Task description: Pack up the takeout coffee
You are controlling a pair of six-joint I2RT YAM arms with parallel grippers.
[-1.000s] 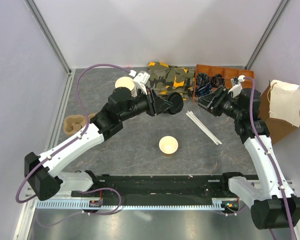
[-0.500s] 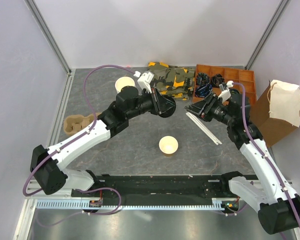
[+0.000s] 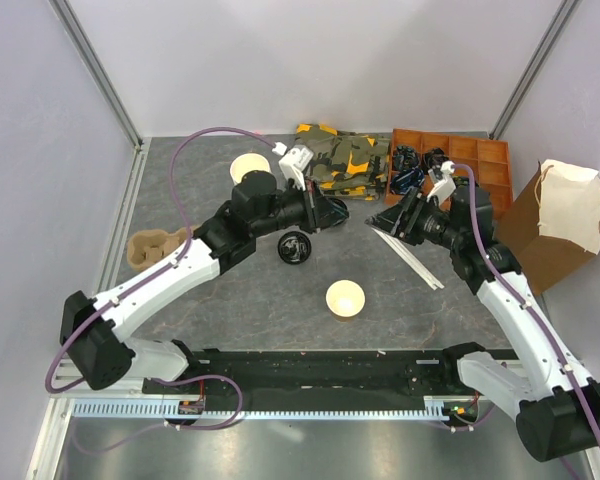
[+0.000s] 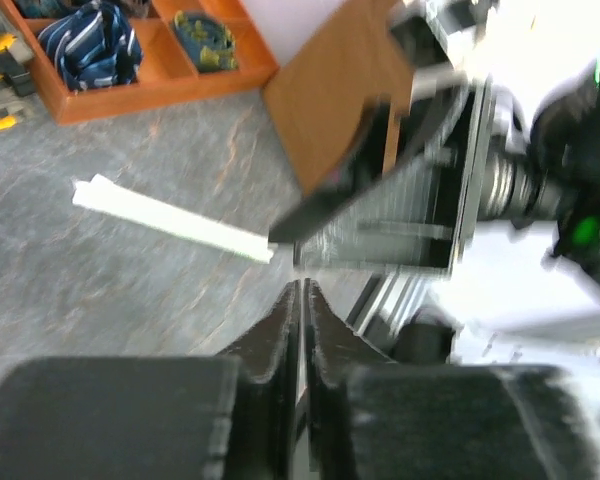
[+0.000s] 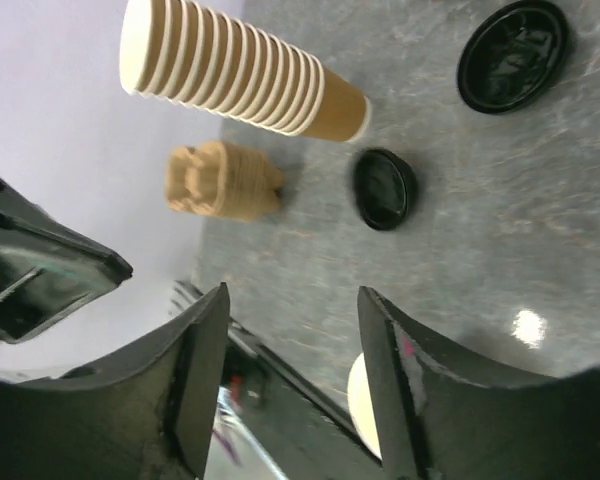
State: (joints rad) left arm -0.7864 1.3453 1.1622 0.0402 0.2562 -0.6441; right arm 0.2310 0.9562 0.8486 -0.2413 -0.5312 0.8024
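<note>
The takeout coffee's small paper cup (image 3: 345, 298) stands upright near the table's front, cream inside, with no lid on it. Its rim (image 5: 365, 405) peeks up beside my right gripper's finger. A loose black lid (image 3: 294, 247) lies flat on the table up and left of the cup. My left gripper (image 3: 330, 213) (image 4: 302, 287) hovers behind the lid, shut with nothing between its fingers. Facing it from the right is my right gripper (image 3: 383, 222) (image 5: 292, 295), open and empty. The right wrist view shows two black lids, one small (image 5: 384, 188) and one larger (image 5: 512, 55).
A tall stack of paper cups (image 3: 248, 168) (image 5: 245, 80) stands at the back left, a pulp cup carrier (image 3: 150, 247) (image 5: 220, 182) by the left wall. Camouflage cloth (image 3: 340, 160), an orange compartment tray (image 3: 450, 160), white sticks (image 3: 408, 255) (image 4: 170, 218) and a brown paper bag (image 3: 565, 215) fill the right.
The black lid that my left gripper held now lies on the table, and that gripper has shut empty. The cup shifted slightly right. My right gripper moved left toward the centre.
</note>
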